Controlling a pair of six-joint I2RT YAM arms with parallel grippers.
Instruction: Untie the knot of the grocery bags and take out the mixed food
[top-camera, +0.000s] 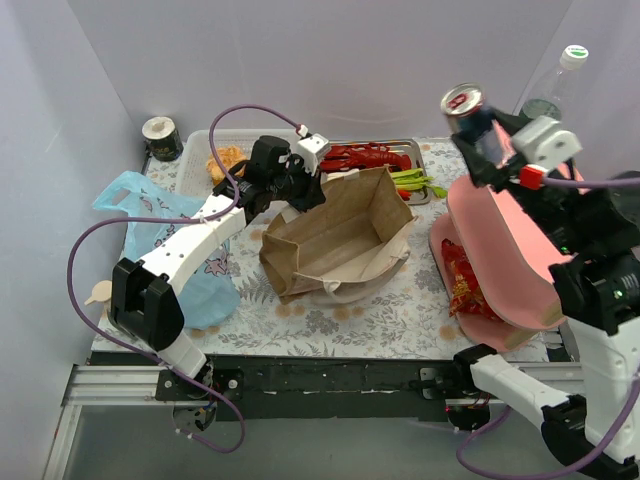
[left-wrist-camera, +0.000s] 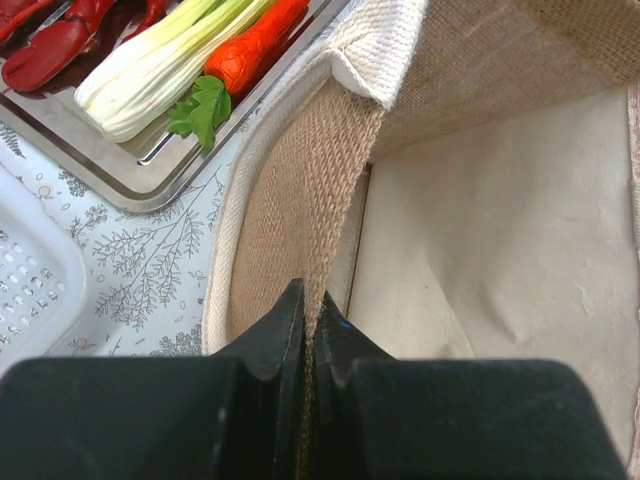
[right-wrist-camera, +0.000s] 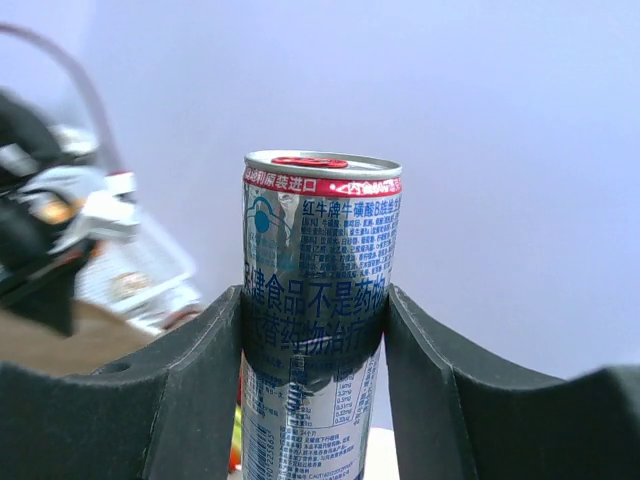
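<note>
- Stiff brown woven bag (top-camera: 335, 235), cream lining, stands open mid-counter; left jaws pinch its rim fabric.
- Slim silver-blue drink can (right-wrist-camera: 318, 300), red-edged top, clamped btwn right jaws, high & right of brown bag.
- Thin light-blue plastic bag (top-camera: 150, 215) left of it.
- Steel tray (left-wrist-camera: 130, 180) behind: red lobster (left-wrist-camera: 50, 50), leek (left-wrist-camera: 150, 70), carrot (left-wrist-camera: 255, 45).
- Counter (top-camera: 400, 300) w/ floral cloth; pale walls.

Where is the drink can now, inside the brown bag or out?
Out: the right end effector grips the drink can in the air, off to the right of the brown bag.
</note>
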